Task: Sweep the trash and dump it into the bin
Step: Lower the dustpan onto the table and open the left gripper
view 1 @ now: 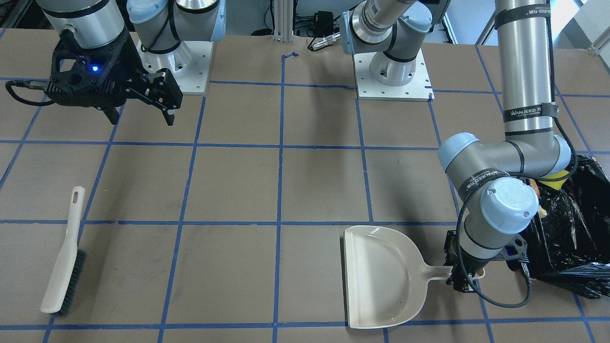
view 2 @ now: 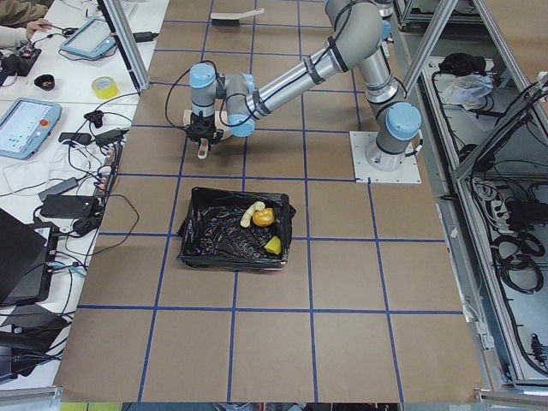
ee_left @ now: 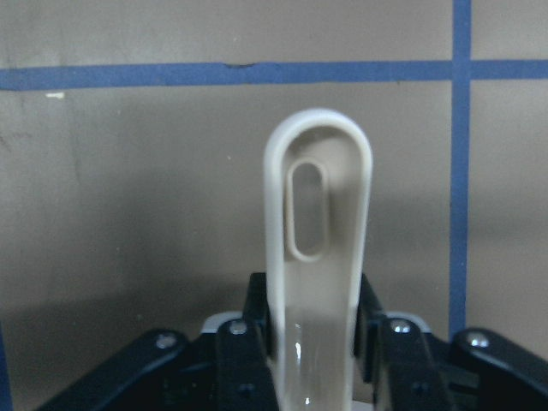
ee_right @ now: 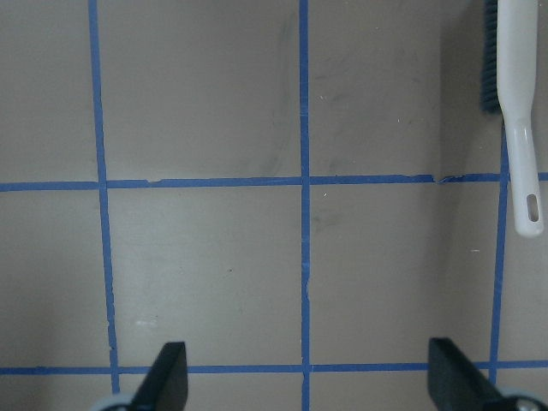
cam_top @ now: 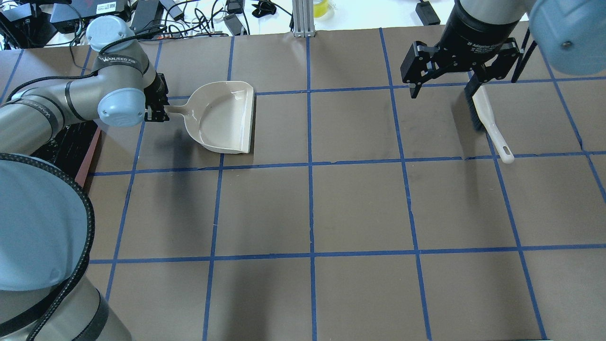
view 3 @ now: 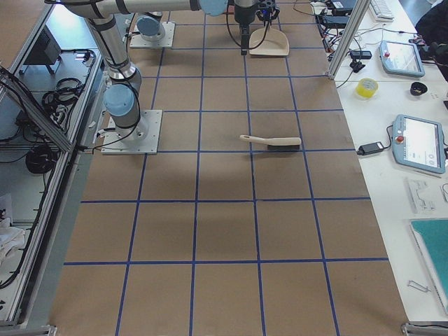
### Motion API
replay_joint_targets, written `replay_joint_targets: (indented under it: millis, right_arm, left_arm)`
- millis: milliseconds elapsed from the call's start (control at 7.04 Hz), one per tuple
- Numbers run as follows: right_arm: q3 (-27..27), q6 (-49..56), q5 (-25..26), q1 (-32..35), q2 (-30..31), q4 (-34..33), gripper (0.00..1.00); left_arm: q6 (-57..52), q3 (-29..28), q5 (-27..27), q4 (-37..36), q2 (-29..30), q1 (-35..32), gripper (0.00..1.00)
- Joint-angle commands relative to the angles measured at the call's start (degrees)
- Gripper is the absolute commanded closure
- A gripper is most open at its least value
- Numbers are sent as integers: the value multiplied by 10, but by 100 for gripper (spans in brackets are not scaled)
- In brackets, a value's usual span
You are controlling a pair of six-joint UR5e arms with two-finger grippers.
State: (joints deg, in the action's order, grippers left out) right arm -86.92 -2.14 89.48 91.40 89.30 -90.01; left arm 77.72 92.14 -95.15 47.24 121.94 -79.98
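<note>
The three trash pieces lie inside the bin (view 2: 195, 250), a pink box lined with a black bag: a cream crescent (view 2: 248, 214), an amber lump (view 2: 263, 217) and a yellow wedge (view 2: 272, 247). In the front view the bin's bag (view 1: 569, 238) shows behind my left arm. My left gripper (view 1: 464, 280) is shut on the handle (ee_left: 317, 214) of the beige dustpan (view 1: 381, 276), which is held flat and empty just above the table beside the bin. My right gripper (view 1: 140, 112) is open and empty, hovering above the table near the brush (cam_top: 487, 118).
The cream-handled brush (view 1: 64, 257) with dark bristles lies on the table below my right gripper and shows in the right wrist view (ee_right: 518, 103). Blue tape lines grid the brown table. Monitors, cables and a tape roll (view 2: 104, 86) lie beyond the table's far edge.
</note>
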Motion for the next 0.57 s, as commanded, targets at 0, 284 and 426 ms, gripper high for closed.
replay_joint_targets:
  millis: [0,284,426]
  right_arm:
    - [-4,-1,0,-1,0,0,0]
    - [-4,-1,0,-1,0,0,0]
    - [-4,-2,0,-1,0,0,0]
  left_arm:
    - [1,6,-2,0,-5,0,69]
    - [1,2,-4,-1,-11,0,48]
    - [0,3,-3,2,-20,1,42]
